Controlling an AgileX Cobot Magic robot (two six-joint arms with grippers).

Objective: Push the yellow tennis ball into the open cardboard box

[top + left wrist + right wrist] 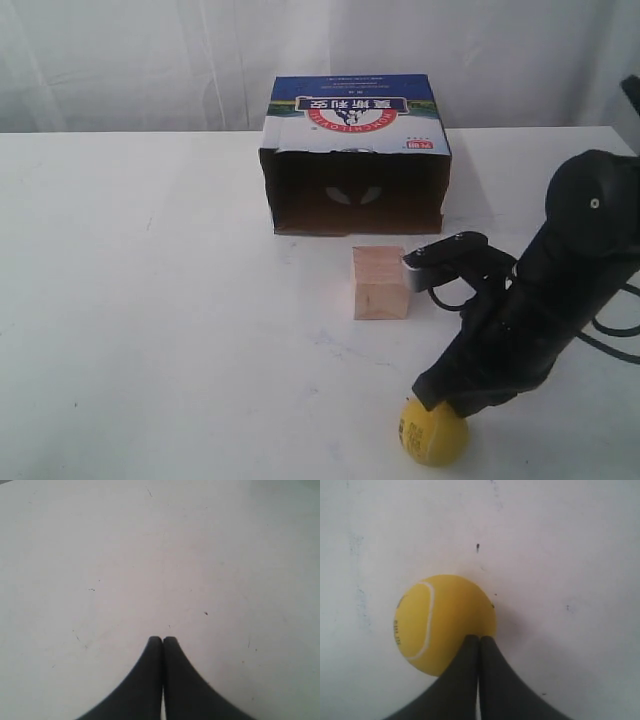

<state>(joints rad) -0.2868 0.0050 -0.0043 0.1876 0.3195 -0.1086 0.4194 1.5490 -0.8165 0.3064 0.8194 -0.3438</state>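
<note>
The yellow tennis ball (pixel 433 432) (pixel 442 622) lies on the white table near its front edge, right of centre. My right gripper (pixel 437 395) (pixel 479 638) is shut with nothing held, its closed tips resting against the ball's upper side. The open cardboard box (pixel 355 155) stands at the back centre, its dark brown opening facing the front, with a blue-and-white printed top. My left gripper (pixel 162 639) is shut over bare table in its wrist view and is out of the exterior view.
A pale wooden cube (pixel 380 282) stands between the ball and the box opening, slightly left of the ball. The right arm's black body (pixel 540 310) rises at the right. A white curtain hangs behind the table (pixel 150 300).
</note>
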